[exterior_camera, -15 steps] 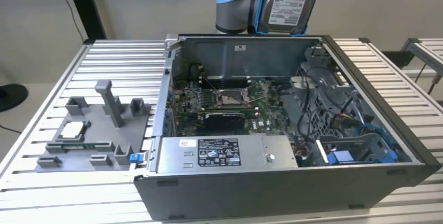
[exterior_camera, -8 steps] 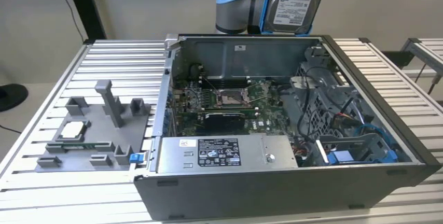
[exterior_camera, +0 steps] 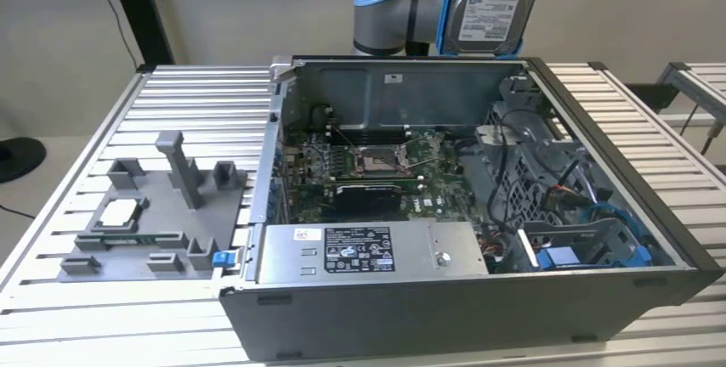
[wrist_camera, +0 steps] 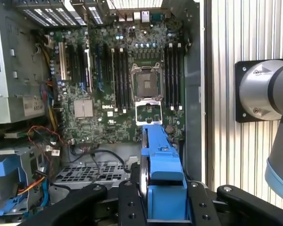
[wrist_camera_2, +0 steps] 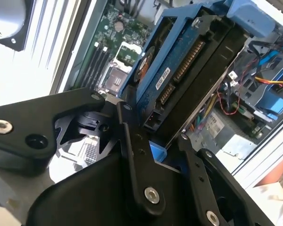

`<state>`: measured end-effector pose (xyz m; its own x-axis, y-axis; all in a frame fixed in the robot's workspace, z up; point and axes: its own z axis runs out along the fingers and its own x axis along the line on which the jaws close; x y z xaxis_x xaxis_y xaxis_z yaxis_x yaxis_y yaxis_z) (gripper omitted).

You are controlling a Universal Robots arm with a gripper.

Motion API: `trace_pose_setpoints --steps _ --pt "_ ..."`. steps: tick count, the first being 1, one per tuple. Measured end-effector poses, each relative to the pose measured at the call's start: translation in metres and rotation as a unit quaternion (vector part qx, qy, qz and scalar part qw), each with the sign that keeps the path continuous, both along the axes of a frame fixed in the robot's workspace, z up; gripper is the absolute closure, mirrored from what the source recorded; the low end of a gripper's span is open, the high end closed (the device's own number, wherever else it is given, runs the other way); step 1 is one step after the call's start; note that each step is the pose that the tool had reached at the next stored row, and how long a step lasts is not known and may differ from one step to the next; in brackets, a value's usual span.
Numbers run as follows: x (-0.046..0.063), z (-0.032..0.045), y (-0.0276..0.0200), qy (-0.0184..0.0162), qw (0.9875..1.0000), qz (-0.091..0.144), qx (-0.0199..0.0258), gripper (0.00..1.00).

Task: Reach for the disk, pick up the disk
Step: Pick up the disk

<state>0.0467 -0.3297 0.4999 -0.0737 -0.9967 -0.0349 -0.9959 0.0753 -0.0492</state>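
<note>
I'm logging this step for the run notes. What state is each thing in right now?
disk: lifted clear above the computer case, held upright.
pincer: shut on the disk's blue bracket.
computer case: side panel off, inside exposed.
processor socket: empty, its latch frame open.
grey box with label: seated inside the case.
grey holder tray: on the table beside the case, a chip resting in it.
</note>
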Motion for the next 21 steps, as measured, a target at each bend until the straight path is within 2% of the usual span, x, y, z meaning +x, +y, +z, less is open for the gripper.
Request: trace_pose_setpoints --steps 3,7,12,14,18,21 --pt "0.003 0.0000 0.0000 -0.0002 1.0000 0.000 -0.0001 1.00" --pt "0.012 -0.0001 0.0000 -0.0002 1.0000 -0.001 -0.0001 1.00" --pt "0.015 -0.0001 0.0000 -0.0001 0.9999 -0.012 -0.0002 1.00" --pt "0.016 -0.0003 0.0000 0.0012 0.9999 -0.015 -0.0002 1.00" --pt "0.017 -0.0008 0.0000 0.0073 0.9998 -0.019 -0.0002 1.00" --pt "0.017 -0.0008 0.0000 0.0075 0.9998 -0.020 -0.0002 1.00"
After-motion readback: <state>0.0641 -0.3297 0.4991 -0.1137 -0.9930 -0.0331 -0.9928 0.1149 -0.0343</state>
